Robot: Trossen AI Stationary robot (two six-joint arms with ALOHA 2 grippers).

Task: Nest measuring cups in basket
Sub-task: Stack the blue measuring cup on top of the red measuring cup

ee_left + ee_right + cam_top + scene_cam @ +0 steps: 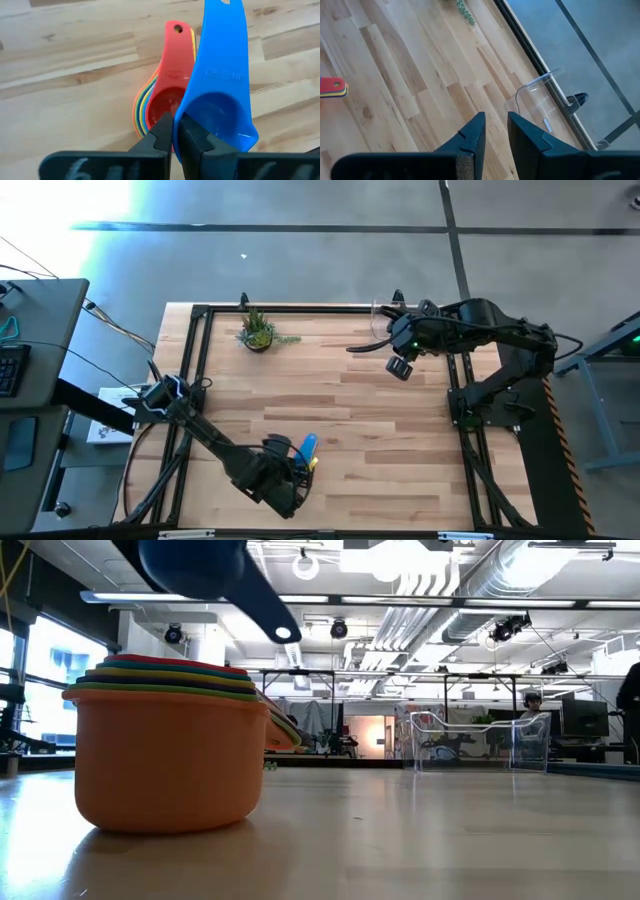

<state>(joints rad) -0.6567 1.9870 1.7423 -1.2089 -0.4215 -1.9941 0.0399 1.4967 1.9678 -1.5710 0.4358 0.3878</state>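
Note:
The measuring cups stand nested in a stack [311, 464] near the table's near edge; the orange one [170, 765] is outermost at the bottom and the red one [167, 95] is innermost. The stack rests on the orange cup's base. My left gripper [176, 134] is shut on a blue cup [220, 95] held above the stack [200, 570]. The basket [385, 320], a clear bin, stands at the far right [480, 740] [540, 105]. My right gripper [495, 130] hovers near it, open by a narrow gap, over bare wood [400, 367]. My left gripper pinches the blue cup by its bowl's rim [176, 116], on the side away from the handle, with one finger [195, 137] inside the bowl and one outside. The cup is lifted clear above the stack, and its handle [222, 45] points away from the fingers.
A small potted plant [258, 332] stands near the table's far edge. A black metal frame [200, 380] runs around the tabletop. Bare wood lies between the stack and the basket. A desk with a keyboard [10, 365] is off the table's left side.

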